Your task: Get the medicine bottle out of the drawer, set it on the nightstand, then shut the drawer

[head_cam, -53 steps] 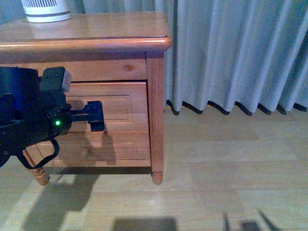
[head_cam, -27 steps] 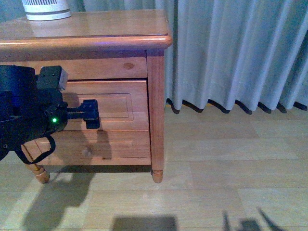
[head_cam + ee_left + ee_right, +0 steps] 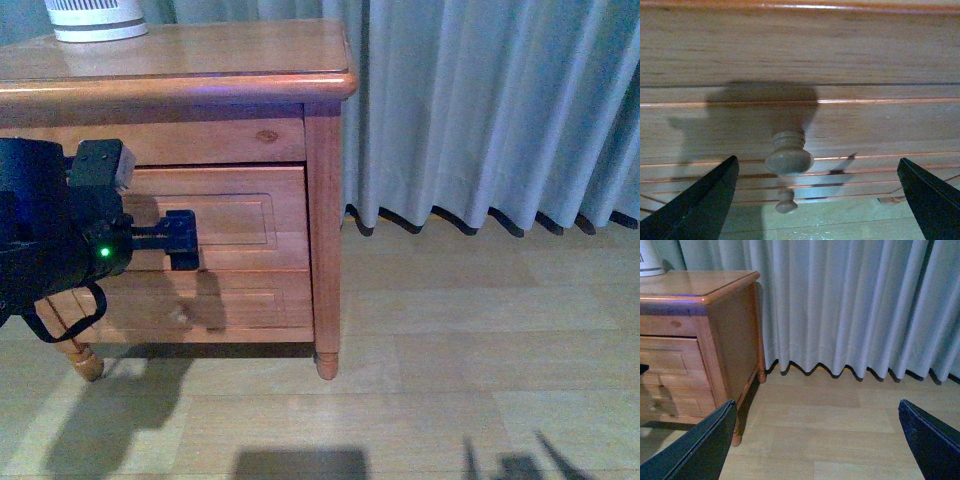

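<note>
While the drawer [image 3: 235,220] sits flush in the nightstand [image 3: 200,75], the medicine bottle is nowhere in view; I judge it lies inside. The main risk is a missed grasp. The round knob [image 3: 789,159] sits a little off the midline between the fingers of the left tool [image 3: 816,162], so closing from here could pinch only its edge. The grip could then slip off on the pull, or drag the cabinet forward. The left arm reaches in level at the panel front, its tool spread wide and empty, apparently short of the knob. The right tool [image 3: 816,404], also wide and empty, hangs well apart, facing the floor [image 3: 830,440] and curtain [image 3: 850,305].
</note>
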Motion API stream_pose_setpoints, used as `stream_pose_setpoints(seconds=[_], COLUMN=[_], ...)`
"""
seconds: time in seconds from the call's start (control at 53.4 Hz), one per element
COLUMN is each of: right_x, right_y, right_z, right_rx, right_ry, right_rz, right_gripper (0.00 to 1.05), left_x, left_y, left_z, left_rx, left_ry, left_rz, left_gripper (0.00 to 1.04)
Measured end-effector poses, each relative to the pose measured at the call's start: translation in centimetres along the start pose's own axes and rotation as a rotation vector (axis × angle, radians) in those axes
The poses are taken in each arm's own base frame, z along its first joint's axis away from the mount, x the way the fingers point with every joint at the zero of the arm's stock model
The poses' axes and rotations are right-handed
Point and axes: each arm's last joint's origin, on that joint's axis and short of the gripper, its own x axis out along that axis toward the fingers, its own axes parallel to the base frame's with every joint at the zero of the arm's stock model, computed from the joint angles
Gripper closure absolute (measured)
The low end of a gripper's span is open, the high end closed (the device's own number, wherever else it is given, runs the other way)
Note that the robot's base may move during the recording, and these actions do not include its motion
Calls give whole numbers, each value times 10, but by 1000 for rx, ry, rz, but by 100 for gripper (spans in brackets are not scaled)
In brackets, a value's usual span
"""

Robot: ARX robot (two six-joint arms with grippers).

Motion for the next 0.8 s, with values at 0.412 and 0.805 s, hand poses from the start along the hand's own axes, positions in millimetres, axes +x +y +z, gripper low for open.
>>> stream_pose_setpoints(seconds=[0.412, 0.805], right_x=[0, 0], right_y=[0, 0], right_z=[0, 0], right_rx=[0, 0], right_ry=[0, 0], right_rz=[0, 0], right_gripper=[7, 7], left_x=[4, 6], left_y=[2, 1], left_z=[2, 2], left_rx=[8, 23], left_ry=[-30, -41], left_rz=[10, 23], left_gripper=[6, 6])
